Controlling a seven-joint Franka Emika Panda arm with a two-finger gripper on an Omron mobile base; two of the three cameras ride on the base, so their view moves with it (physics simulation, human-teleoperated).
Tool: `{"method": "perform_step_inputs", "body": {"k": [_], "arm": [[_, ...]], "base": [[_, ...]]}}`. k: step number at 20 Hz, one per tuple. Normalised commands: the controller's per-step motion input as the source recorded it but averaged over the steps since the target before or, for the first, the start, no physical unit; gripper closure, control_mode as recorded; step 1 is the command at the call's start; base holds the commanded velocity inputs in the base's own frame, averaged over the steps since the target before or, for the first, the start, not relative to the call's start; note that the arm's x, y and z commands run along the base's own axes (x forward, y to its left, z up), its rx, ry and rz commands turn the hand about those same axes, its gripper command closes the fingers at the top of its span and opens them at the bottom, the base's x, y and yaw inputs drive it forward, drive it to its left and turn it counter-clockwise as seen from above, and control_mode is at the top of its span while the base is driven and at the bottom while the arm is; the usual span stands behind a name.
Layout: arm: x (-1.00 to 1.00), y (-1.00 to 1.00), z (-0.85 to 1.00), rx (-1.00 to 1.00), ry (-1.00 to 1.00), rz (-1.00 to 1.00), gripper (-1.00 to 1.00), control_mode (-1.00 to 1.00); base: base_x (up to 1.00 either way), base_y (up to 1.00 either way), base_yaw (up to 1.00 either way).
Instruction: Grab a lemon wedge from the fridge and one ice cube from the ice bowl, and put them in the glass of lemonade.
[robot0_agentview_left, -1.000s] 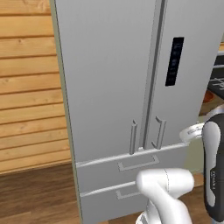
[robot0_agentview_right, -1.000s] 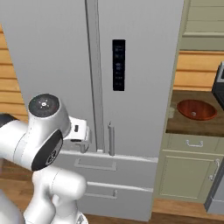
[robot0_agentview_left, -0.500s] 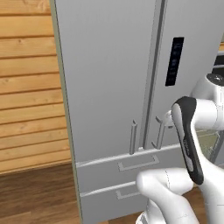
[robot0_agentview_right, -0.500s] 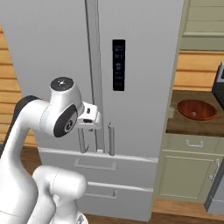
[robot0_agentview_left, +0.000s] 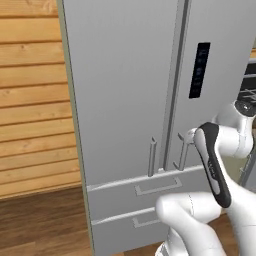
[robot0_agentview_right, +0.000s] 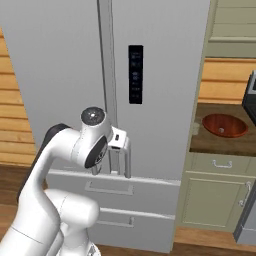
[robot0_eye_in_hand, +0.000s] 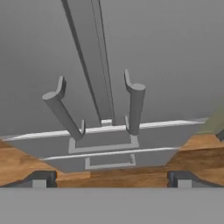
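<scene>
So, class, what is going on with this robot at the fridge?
The robot arm has its tool open and pointed at the two bar handles of the fridge, close in front of them but gripping nothing. Both fridge doors are shut. The reddish-brown sink basin sits in the counter to the right.

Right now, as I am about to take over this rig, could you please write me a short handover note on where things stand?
Pincer: open, holding nothing, raised in front of the fridge, facing its two door handles and touching neither.
Fridge: both doors shut, both lower drawers shut. The lemon wedge cannot be seen.
Sink basin: reddish-brown, in the counter to the right of the fridge.
Done: only the approach to the doors.
Left: open a door, take the lemon wedge, take one ice cube, put both in the glass of lemonade.
</scene>
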Motion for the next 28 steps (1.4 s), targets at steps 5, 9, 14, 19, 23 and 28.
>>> {"method": "perform_step_inputs", "body": {"k": [5, 9, 14, 19, 23, 28], "arm": [[0.14, -0.14, 0.00, -0.02, -0.02, -0.07, -1.00, -1.00], [0.45, 0.00, -0.22, -0.02, 0.01, 0.00, -1.00, -1.00], [0.50, -0.01, -0.39, -0.01, 0.00, 0.00, -1.00, -1.00], [0.36, -0.24, -0.07, 0.00, 0.01, 0.00, -1.00, -1.00], [0.35, -0.10, -0.20, 0.00, 0.00, 0.00, -1.00, -1.00], [0.42, 0.00, -0.45, 0.00, 0.00, 0.00, -1.00, -1.00]], "base": [[0.00, 0.00, 0.00], [0.00, 0.00, 0.00], [0.00, 0.00, 0.00], [0.00, 0.00, 0.00], [0.00, 0.00, 0.00], [0.00, 0.00, 0.00]]}}
